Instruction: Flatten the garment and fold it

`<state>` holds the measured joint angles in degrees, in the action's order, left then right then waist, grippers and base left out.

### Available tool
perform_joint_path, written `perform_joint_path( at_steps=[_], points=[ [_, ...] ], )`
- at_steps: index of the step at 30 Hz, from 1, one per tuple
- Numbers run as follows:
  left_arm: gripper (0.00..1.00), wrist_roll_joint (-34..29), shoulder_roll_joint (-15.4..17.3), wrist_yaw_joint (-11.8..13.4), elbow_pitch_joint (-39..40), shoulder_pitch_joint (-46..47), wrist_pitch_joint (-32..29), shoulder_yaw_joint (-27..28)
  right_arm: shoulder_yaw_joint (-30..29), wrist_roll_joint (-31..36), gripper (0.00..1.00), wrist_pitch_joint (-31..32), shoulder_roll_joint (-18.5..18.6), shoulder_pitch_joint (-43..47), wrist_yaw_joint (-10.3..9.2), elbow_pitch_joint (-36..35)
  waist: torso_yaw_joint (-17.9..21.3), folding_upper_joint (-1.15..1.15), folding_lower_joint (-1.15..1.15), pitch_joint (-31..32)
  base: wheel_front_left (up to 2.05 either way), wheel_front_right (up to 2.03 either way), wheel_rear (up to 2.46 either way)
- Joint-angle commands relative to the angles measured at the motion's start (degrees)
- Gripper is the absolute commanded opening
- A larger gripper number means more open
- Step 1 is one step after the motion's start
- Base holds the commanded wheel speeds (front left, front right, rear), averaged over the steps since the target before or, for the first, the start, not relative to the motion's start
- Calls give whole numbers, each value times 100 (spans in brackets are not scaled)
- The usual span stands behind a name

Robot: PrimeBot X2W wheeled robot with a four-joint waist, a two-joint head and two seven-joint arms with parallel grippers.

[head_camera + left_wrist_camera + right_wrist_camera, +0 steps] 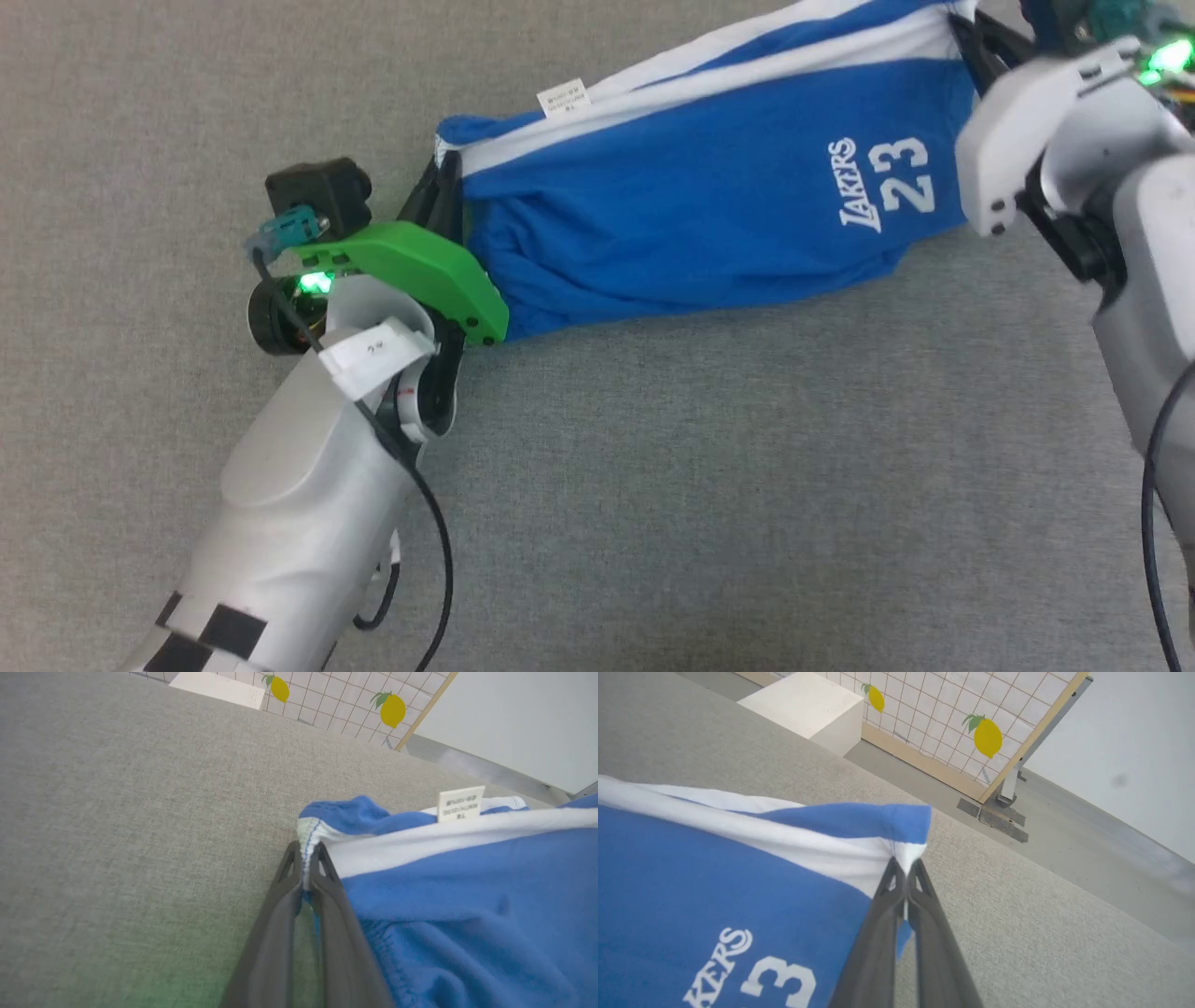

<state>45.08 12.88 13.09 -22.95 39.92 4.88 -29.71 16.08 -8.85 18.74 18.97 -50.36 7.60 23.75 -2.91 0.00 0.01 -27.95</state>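
Note:
The garment (709, 187), bright blue shorts with a wide white stripe and white "LAKERS 23" lettering, hangs stretched between my two grippers above the grey surface. My left gripper (446, 191) is shut on the white-edged corner at the shorts' left end; in the left wrist view its fingertips (306, 856) pinch that white hem, with the garment (467, 896) spreading to the right. My right gripper (971, 42) is shut on the opposite corner; in the right wrist view its fingertips (906, 870) clamp the white stripe of the garment (714, 882). A small white tag (565, 97) stands up near the stripe.
A grey fabric surface (653, 485) spreads under everything. Beyond its far edge stand a white box (808, 707) and a gridded panel with lemon pictures (971, 723) on a wooden frame. A black cable (439, 532) hangs along my left forearm.

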Motion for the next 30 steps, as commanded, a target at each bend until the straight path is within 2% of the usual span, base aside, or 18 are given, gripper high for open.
perform_joint_path(
  at_steps=[1, 8, 15, 16, 17, 18, 19, 20, 21, 30],
  points=[
    [0, 43, -30, -25, -128, 137, -8, 13, 102, -55, 0, 27, 18, -200, -11, 185, -115, 0, -1, -207, 0, 0, 0],
    [0, 72, -165, -54, -572, 397, -345, -149, 658, -241, 0, 253, 28, -873, -11, 1106, -201, 0, -1, -380, 0, 0, 0],
    [0, 73, -251, -122, -613, 510, -624, -340, 1051, -570, 0, 746, 34, -1349, -11, 1759, -288, 0, -1, -440, 0, 0, 0],
    [24, 74, -265, -124, -587, 515, -647, -361, 1077, -637, 0, 826, 31, -1409, -11, 1839, -301, 0, -1, -441, 0, 0, 0],
    [66, 65, -268, -127, -559, 521, -650, -377, 1094, -680, 0, 866, 29, -1452, -11, 1889, -310, 0, -1, -438, 0, 0, 0],
    [100, 51, -270, -123, -520, 526, -647, -393, 1109, -717, 0, 891, 31, -1499, -11, 1942, -322, 0, -1, -434, 0, 0, 0],
    [100, 35, -269, -121, -484, 526, -635, -410, 1117, -743, 10, 888, 34, -1526, -11, 1978, -332, 0, -1, -422, 0, 0, 0],
    [100, 6, -263, -114, -430, 520, -594, -423, 1129, -785, 78, 842, 31, -1544, -11, 2001, -341, 0, -1, -398, 0, 0, 0],
    [100, -14, -256, -100, -378, 509, -547, -422, 1124, -816, 100, 797, 32, -1548, -11, 2022, -346, 0, -1, -372, 0, 0, 0],
    [100, -299, -47, 187, 313, 56, 126, -378, 1062, -984, 100, -114, 116, -1127, -11, 1994, -343, 0, -1, 123, 0, 0, 0]
  ],
)
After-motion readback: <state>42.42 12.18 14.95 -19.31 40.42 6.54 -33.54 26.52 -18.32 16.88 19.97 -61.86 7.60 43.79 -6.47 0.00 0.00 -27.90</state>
